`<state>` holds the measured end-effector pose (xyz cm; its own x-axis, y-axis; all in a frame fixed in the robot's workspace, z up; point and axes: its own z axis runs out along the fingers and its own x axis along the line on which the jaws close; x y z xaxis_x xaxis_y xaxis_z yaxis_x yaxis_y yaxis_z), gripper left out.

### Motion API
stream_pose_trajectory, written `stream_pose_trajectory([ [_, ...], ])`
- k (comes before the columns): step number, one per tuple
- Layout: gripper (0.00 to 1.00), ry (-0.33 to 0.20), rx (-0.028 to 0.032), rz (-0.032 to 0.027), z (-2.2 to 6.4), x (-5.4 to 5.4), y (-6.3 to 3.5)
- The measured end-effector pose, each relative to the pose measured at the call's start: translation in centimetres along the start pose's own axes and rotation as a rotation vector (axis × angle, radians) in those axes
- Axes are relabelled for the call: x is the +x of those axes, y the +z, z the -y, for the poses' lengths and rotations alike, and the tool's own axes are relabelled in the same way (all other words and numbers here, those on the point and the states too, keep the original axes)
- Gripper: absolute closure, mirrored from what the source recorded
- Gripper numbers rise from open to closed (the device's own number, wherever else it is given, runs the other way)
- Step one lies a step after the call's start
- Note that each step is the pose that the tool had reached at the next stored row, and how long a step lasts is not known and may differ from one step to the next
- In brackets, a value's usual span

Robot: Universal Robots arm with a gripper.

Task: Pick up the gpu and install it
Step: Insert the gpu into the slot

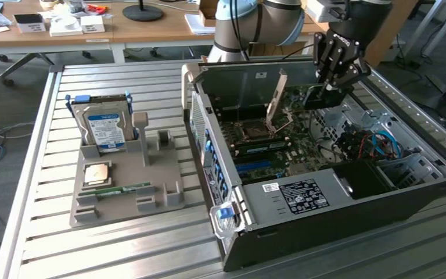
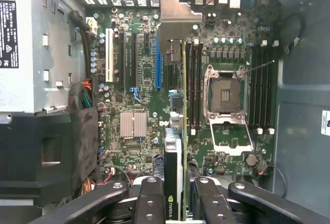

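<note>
My gripper [image 1: 333,81] hangs inside the open computer case [image 1: 409,203], shut on the gpu [image 1: 317,97]. The card is held on edge above the motherboard [image 1: 285,148], clear of it. In the wrist view the gpu [image 2: 184,105] appears edge-on: a thin green board with a black fan side and a silver end bracket toward the case's rear grille. My gripper [image 2: 179,203] clamps it from both sides, one finger [image 2: 149,201] on the fan side. A blue expansion slot [image 2: 158,64] runs parallel to the card, just beside it.
A grey holder tray [image 1: 91,212] on the slatted table carries a hard drive [image 1: 104,129], a processor [image 1: 97,173] and a memory stick [image 1: 126,190]. In the case sit the power supply [image 1: 308,195], cable bundles [image 1: 366,145] and the open processor socket [image 2: 225,92].
</note>
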<state>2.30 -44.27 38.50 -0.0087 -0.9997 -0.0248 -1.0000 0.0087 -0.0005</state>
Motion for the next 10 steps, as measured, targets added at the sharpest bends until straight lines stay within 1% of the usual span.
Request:
stream_pose_trajectory([
  [6, 0.73, -0.006, 0.0011, -0.0003, -0.78, 0.0, 0.16],
  [10, 0.73, -0.012, 0.0031, 0.0000, -1.27, 0.0, 0.47],
])
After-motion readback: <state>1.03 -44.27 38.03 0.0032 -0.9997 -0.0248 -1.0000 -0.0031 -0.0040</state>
